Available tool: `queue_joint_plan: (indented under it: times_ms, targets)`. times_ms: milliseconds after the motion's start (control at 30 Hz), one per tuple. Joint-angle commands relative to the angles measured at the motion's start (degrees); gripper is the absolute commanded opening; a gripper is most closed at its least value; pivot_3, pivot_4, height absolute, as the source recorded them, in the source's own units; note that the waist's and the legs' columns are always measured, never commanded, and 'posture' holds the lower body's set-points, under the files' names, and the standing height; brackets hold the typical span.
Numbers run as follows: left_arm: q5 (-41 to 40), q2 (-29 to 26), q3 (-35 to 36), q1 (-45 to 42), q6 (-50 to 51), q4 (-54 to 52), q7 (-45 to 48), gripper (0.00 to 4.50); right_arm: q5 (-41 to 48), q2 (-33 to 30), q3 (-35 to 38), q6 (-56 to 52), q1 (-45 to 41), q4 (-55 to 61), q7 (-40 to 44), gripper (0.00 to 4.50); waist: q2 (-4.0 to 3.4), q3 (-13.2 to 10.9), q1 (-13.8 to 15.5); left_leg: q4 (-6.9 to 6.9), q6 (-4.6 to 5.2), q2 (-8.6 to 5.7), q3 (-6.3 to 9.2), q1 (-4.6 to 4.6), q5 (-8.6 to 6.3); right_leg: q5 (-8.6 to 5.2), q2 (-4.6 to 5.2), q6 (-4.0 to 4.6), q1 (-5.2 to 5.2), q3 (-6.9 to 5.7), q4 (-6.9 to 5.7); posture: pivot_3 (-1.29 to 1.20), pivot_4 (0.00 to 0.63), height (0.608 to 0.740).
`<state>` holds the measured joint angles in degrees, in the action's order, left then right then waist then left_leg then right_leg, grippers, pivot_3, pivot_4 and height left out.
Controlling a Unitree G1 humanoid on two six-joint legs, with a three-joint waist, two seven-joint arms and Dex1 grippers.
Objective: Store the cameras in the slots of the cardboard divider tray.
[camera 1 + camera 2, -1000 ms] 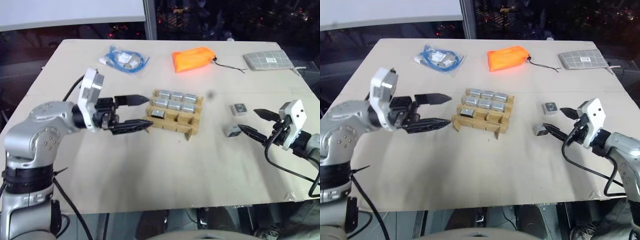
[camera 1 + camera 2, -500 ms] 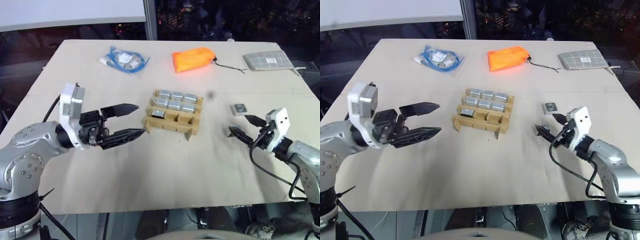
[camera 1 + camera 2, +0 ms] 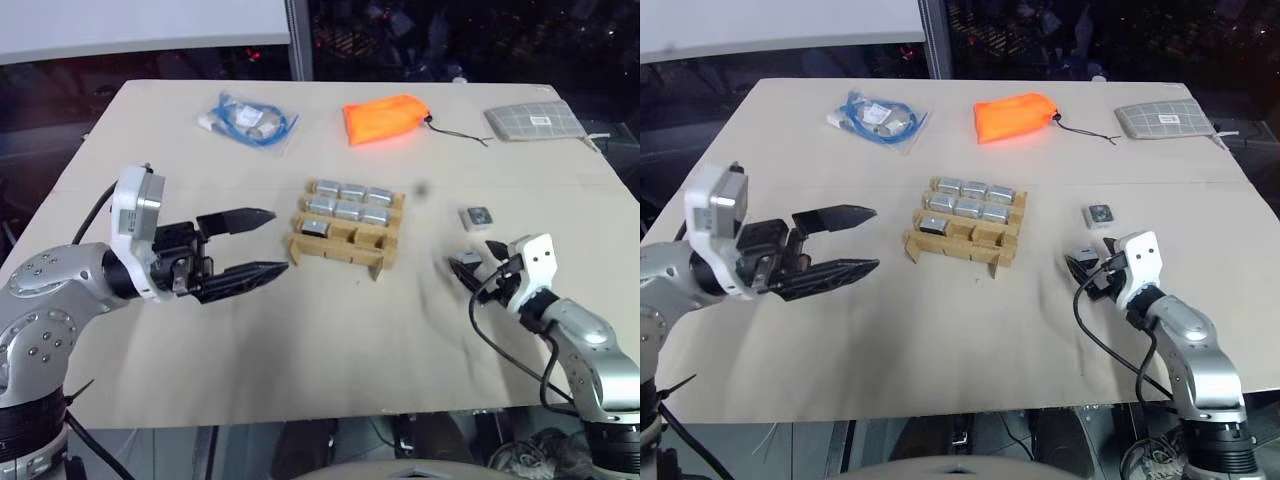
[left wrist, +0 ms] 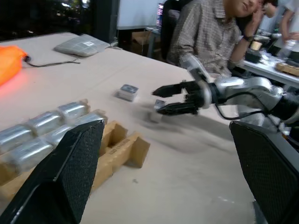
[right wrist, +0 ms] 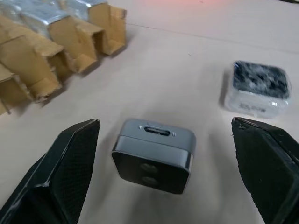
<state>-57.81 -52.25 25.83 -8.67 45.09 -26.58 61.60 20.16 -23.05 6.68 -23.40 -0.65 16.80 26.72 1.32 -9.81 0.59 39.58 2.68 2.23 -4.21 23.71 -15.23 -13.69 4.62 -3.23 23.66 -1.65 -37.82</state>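
Right gripper stands spread wide around a small silver-grey boxy camera on the beige table, not yet touching it; a second loose camera lies just beyond; left gripper, also spread and empty, hovers beside the tan cardboard divider tray. Seven slots look filled (two front ones gape empty), so I judge the job mostly done, two cameras remaining.
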Motion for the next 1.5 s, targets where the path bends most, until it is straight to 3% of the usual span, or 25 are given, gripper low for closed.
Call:
queue_joint_plan:
  times_ms: [33,800,1000,1167,1333,1500]
  targets:
    - [0.08,-1.37,0.70,-0.18,-0.89,-1.33,-0.26,4.46,-1.56,1.68,-0.37,1.55,0.45,0.83,-2.38,4.50,-0.01,-0.01,0.00,-0.02,0.00,0.00,0.00,0.00,0.00,0.00,0.00,0.00,0.00,0.00,0.01,0.00,0.150,0.740]
    - [4.11,-2.76,-3.12,-1.99,-4.32,-0.55,1.39,4.46,-2.01,3.87,-0.13,2.83,-1.75,0.40,-3.58,4.50,-0.03,-0.02,-0.01,-0.10,-0.03,-0.01,0.00,0.00,0.02,0.00,-0.01,0.01,0.02,-0.01,0.05,0.00,0.150,0.740]
    - [3.80,-2.80,-2.87,-1.62,-3.97,-0.82,1.31,4.46,0.82,4.88,1.99,3.72,-7.65,1.26,-3.84,4.50,-0.05,-0.03,-0.13,-0.11,-0.03,-0.01,-0.01,0.00,0.02,0.00,-0.01,0.00,0.02,0.00,0.05,0.00,0.150,0.740]
    - [4.06,-2.50,-3.52,-1.65,-4.16,-0.85,1.25,4.46,-4.58,1.44,2.76,3.95,-17.16,-9.62,-6.97,4.50,-0.05,-0.03,-0.28,-0.11,-0.03,-0.02,0.00,-0.01,0.02,0.00,-0.01,0.01,0.02,-0.02,0.05,0.00,0.150,0.740]
    - [4.34,-2.39,-3.85,-1.55,-4.50,-0.82,1.52,4.46,-4.86,-0.70,3.33,-2.81,-26.90,-22.59,-8.32,4.50,-0.06,-0.04,-0.54,-0.16,-0.03,-0.03,-0.02,0.01,0.02,0.00,-0.01,0.01,0.04,-0.02,0.09,0.00,0.150,0.740]
    - [4.44,-2.41,-3.09,-0.43,-4.97,-1.12,1.87,4.46,-2.18,-1.38,4.22,-10.79,-30.97,-25.18,-7.03,4.50,-0.07,-0.05,-1.09,-0.22,-0.03,-0.02,-0.02,0.05,0.02,0.01,-0.01,0.01,0.04,-0.02,0.18,0.00,0.150,0.740]
